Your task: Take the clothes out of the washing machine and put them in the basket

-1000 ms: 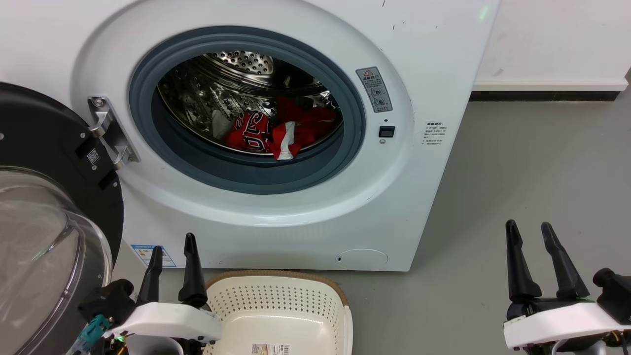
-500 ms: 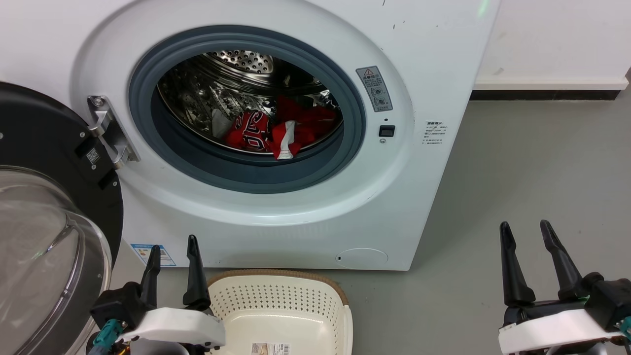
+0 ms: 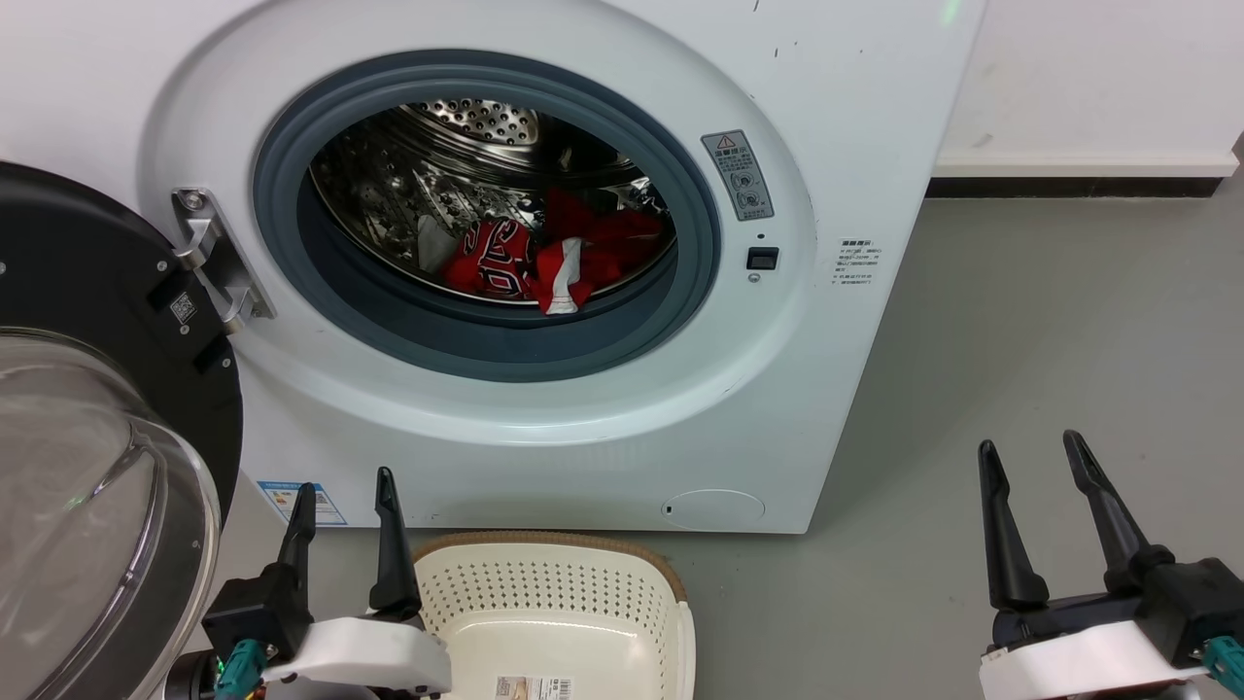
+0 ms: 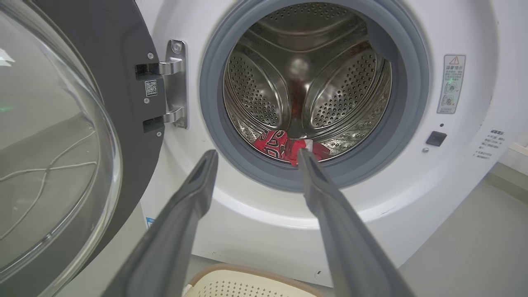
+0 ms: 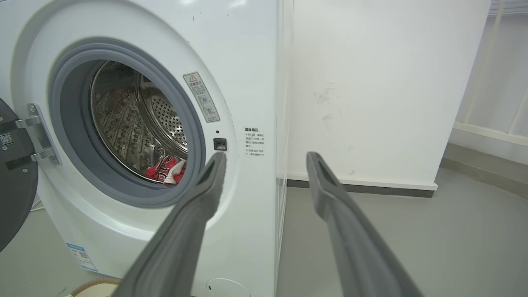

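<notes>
**Unloading, opening stage.** The machine (image 3: pixel 855 146) stands with its door (image 3: pixel 87 292) swung wide open on the hinge side. The clothes (image 3: pixel 554 258) lie bunched at the bottom front of the machine's drum (image 3: pixel 408 185), just behind the grey seal (image 3: pixel 486 345). The lettered jersey (image 3: pixel 496 258) lies toward the hinge and the plain garment (image 3: pixel 612 243) beside it, the two touching. The basket (image 3: pixel 583 541) sits on the floor at the foot of the machine, below the opening, with no garment in the part that shows. The left gripper (image 3: pixel 347 481) hovers low before the machine, beneath the hinge side of the opening; its jaws are parted and hold nothing. The right gripper (image 3: pixel 1030 442) hovers off the machine's right front corner, jaws likewise parted and empty. Judged stage: nothing has been removed, and the reach into the drum is the step in hand. The left arm looks the better choice, since its wrist view lines up with the opening. It should rise over the seal's lower lip, enter with jaws wide, and close on a raised fold of one garment rather than on steel. Lifting clear of the lip before drawing back should keep cloth from snagging; a second garment may trail along.
</notes>
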You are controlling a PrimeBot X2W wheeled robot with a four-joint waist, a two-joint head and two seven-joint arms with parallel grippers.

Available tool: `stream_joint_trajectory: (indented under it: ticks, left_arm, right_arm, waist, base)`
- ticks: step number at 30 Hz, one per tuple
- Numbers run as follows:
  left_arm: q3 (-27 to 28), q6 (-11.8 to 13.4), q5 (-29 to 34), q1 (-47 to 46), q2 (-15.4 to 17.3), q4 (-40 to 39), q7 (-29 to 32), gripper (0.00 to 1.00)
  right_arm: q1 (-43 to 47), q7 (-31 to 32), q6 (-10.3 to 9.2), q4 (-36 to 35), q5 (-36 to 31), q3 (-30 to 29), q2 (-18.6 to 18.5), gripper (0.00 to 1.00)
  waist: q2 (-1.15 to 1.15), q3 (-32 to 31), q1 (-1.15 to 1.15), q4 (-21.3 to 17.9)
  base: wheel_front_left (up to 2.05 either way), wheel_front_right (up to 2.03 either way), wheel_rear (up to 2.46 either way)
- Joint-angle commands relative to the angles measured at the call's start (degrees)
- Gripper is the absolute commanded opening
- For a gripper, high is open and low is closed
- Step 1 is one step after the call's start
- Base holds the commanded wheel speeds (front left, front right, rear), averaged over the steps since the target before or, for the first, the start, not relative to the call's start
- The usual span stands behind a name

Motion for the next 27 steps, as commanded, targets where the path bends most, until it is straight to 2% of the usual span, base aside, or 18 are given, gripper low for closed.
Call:
stream_joint_trajectory:
  ticks: [1, 12, 21, 27]
  left_arm:
    - [-0.06, 0.27, 0.99, 0.3, 0.11, -0.41, -0.34, 1.0]
    - [-0.33, 0.92, 5.22, 0.76, 0.11, -0.49, -1.59, 1.0]
    - [-0.22, 0.3, 7.25, 1.43, 0.1, 0.09, -2.51, 1.0]
    - [0.06, -0.07, 6.61, 1.47, 0.1, 0.66, -2.5, 1.0]
  right_arm:
    - [0.67, -0.47, -0.02, -0.64, -1.26, 0.07, -0.04, 1.0]
    - [1.41, -1.58, -0.02, -0.9, -5.19, -0.29, -0.03, 1.0]
    - [1.89, -2.57, -0.02, -0.96, -7.73, -0.51, -0.02, 1.0]
    - [1.9, -2.54, -0.02, -0.37, -6.81, -0.63, -0.02, 1.0]
  waist:
    - [0.0, -0.02, 0.0, -0.01]
    - [0.0, -0.06, 0.0, 0.04]
    - [0.0, -0.11, 0.0, -0.02]
    - [0.0, -0.07, 0.0, -0.06]
  base:
    - [0.0, 0.0, 0.0]
    - [0.0, 0.0, 0.0]
    - [0.0, 0.0, 0.0]
    - [0.0, 0.0, 0.0]
